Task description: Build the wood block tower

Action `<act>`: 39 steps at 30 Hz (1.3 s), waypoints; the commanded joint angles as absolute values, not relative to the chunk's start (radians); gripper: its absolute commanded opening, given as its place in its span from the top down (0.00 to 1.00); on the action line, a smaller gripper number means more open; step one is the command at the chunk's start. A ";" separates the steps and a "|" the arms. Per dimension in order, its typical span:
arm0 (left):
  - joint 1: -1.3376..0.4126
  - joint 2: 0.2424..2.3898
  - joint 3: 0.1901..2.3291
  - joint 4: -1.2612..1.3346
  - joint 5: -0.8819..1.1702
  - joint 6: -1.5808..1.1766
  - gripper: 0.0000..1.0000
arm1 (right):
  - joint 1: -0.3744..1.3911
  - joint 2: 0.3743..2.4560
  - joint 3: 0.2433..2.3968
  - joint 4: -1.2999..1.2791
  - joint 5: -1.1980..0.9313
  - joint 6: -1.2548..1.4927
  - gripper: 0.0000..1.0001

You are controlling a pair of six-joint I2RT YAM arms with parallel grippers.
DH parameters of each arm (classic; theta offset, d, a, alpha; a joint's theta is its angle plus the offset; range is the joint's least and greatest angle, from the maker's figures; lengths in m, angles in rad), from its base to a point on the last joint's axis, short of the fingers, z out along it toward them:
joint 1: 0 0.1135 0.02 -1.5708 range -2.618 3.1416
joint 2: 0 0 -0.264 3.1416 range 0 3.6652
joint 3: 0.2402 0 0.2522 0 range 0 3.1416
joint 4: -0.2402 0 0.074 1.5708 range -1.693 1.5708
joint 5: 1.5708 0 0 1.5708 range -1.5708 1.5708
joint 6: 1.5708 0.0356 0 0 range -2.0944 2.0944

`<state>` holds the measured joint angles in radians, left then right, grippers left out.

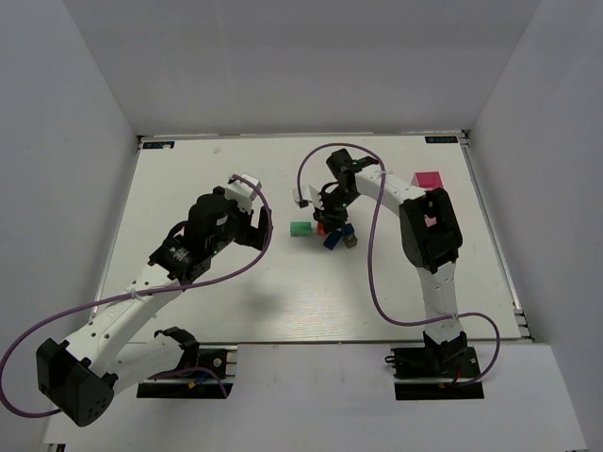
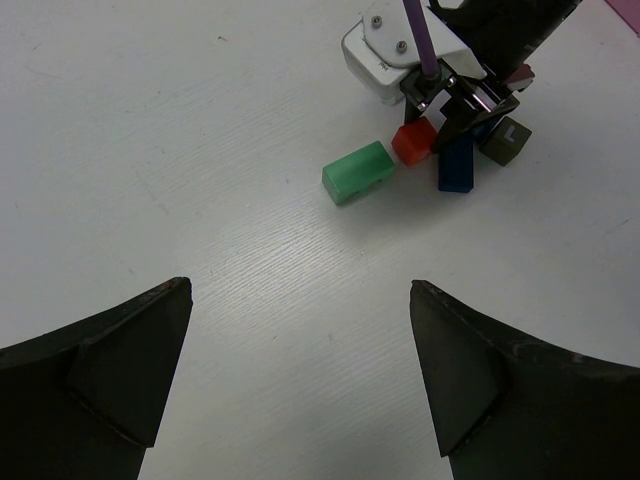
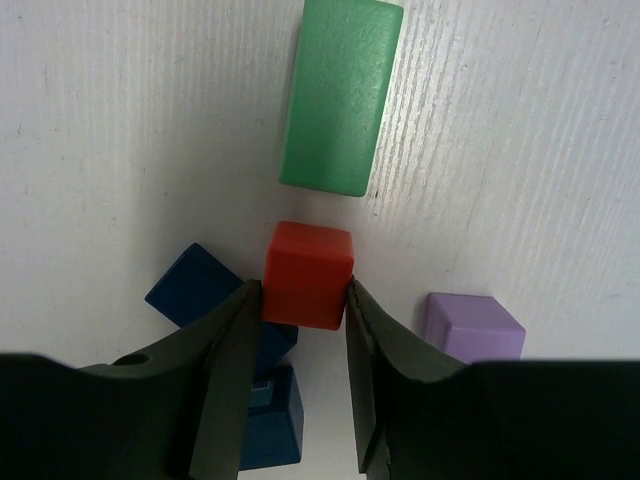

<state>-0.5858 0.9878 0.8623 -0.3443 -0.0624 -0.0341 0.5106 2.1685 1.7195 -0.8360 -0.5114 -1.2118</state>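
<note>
Right gripper (image 3: 301, 300) is clamped on the red cube (image 3: 309, 262), one finger flat against each side face, low on the white table (image 1: 236, 301). Left gripper (image 2: 298, 290) hangs spread wide and empty, well to the left of the blocks.

The cube looks like painted wood, so it is probably light, rigid and not fragile. Its smooth paint may slide under a loose pinch. Two opposite flat faces, gripped near the middle as they are now, seem the best hold, since a corner grip would likely twist it.

The blocks lie in a loose cluster right of the table's centre:
- One green brick (image 3: 340, 95) just left of the red cube.
- One lilac cube (image 3: 472, 325) on the red cube's far side.
- Blue blocks (image 3: 195, 290) on its near side, apparently two, though the fingers cover part of them.
- One grey block (image 2: 503, 140) to the right.

One pink box (image 1: 428, 179) sits apart, farther right. I cannot tell whether anything is stacked yet.
</note>
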 commanded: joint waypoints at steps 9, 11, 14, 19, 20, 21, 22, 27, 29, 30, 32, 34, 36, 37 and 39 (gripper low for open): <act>-0.583 0.963 0.861 -0.345 -0.055 -0.032 0.00 | 0.520 2.186 1.764 -0.862 -0.528 -1.223 0.58; -0.583 0.963 0.861 -0.345 -0.055 -0.032 0.00 | 0.522 2.192 1.764 -0.861 -0.529 -1.223 0.58; -0.583 0.963 0.861 -0.345 -0.055 -0.032 0.00 | 0.528 2.195 1.764 -0.870 -0.528 -1.227 0.56; -0.583 0.963 0.861 -0.345 -0.055 -0.032 0.00 | 0.534 2.195 1.766 -0.871 -0.534 -1.224 0.56; -0.583 0.963 0.861 -0.345 -0.055 -0.032 0.00 | 0.534 2.195 1.769 -0.873 -0.532 -1.223 0.56; -0.583 0.963 0.861 -0.345 -0.055 -0.032 0.00 | 0.535 2.198 1.769 -0.870 -0.528 -1.221 0.55; -0.583 0.963 0.861 -0.345 -0.055 -0.032 0.00 | 0.534 2.201 1.770 -0.870 -0.529 -1.218 0.55; -0.583 0.954 0.861 -0.345 -0.055 -0.032 0.00 | 0.535 2.201 1.773 -0.871 -0.528 -1.213 0.52; -0.583 0.954 0.861 -0.345 -0.055 -0.032 0.00 | 0.537 2.201 1.769 -0.868 -0.529 -1.213 0.47; -0.583 0.954 0.861 -0.345 -0.055 -0.032 0.00 | 0.537 2.200 1.769 -0.867 -0.529 -1.212 0.45; -0.583 0.954 0.861 -0.345 -0.055 -0.032 0.00 | 0.535 2.200 1.764 -0.864 -0.528 -1.213 0.40; -0.583 0.954 0.861 -0.345 -0.055 -0.032 0.00 | 0.535 2.200 1.763 -0.861 -0.526 -1.209 0.37; -0.583 0.954 0.861 -0.345 -0.055 -0.032 0.00 | 0.531 2.195 1.758 -0.853 -0.525 -1.204 0.32; -0.583 0.954 0.861 -0.345 -0.055 -0.032 0.00 | 0.532 2.195 1.756 -0.845 -0.525 -1.201 0.30; -0.583 0.954 0.861 -0.345 -0.055 -0.032 0.00 | 0.529 2.187 1.749 -0.827 -0.525 -1.192 0.23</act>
<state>-0.5858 0.9825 0.8623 -0.3443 -0.0624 -0.0341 0.5323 2.1948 1.7382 -0.8406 -0.5148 -1.2022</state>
